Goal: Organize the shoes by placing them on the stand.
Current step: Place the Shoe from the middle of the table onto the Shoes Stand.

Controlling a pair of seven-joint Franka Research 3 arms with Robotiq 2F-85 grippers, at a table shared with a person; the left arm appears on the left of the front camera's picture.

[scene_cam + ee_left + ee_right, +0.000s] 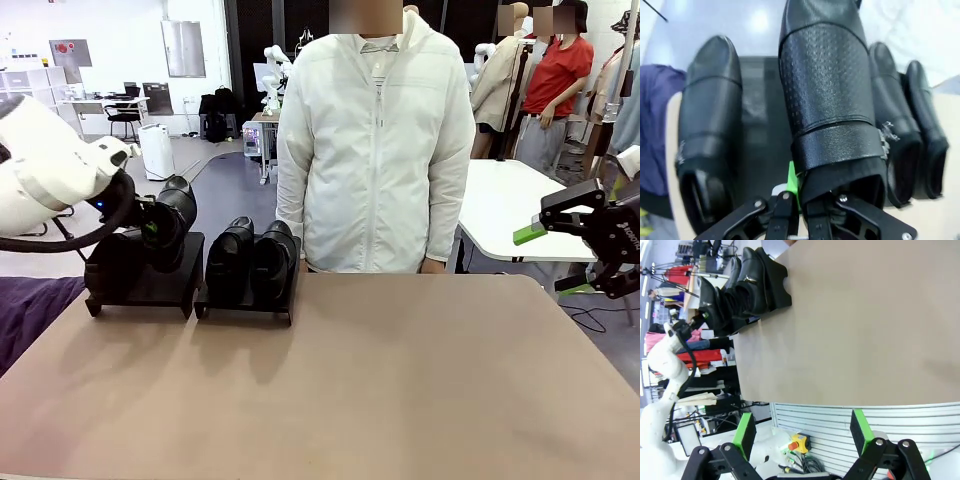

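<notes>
Shoe [827, 100] clamped at heel in left tool [795, 200], above stand [757, 125]; right tool [802, 432] agape, empty.

Front view sits raised above the robot's table edge, facing across the tan table [400, 380] toward the person [375, 140] at the far side. Left wrist view looks down its gripper [795, 197], very close on the shoes [827, 95] and stand [757, 120]. Right wrist view is rolled sideways, off the table's edge, sharing shoes [747, 282] and tabletop with the front view.
</notes>
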